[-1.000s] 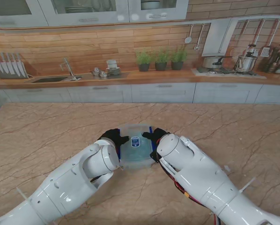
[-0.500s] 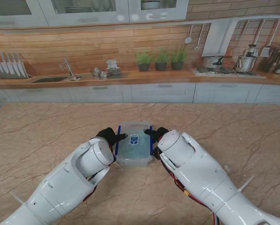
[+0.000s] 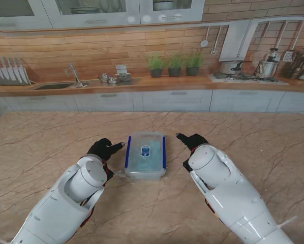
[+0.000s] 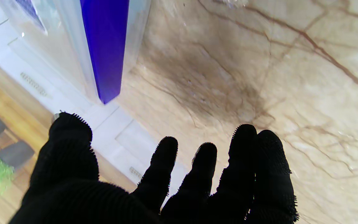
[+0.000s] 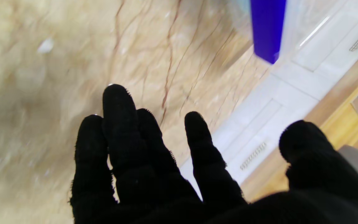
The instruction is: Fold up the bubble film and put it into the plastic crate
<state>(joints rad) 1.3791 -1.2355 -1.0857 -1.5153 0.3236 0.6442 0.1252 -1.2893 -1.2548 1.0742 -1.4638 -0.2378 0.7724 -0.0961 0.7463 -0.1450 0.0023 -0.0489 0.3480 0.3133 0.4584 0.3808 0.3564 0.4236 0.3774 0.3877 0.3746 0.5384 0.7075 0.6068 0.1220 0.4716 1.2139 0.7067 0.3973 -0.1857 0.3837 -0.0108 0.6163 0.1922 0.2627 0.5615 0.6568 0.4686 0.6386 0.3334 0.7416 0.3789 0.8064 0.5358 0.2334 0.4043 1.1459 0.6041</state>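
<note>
Marble table (image 3: 50, 137): lidded plastic crate (image 3: 145, 155); right wrist view blurred, fingers (image 5: 120, 124) seemingly spread.

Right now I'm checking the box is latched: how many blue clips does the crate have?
2. One blue clip runs along the plastic crate's left side, the other along its right. The near and far ends show none.

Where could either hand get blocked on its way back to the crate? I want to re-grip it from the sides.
Nothing visible stands in the way. The left hand and the right hand flank the plastic crate, both open and apart from it, with only a scrap of clear plastic in the left gap and bare table in the right. Both wrist views show the same.
</note>
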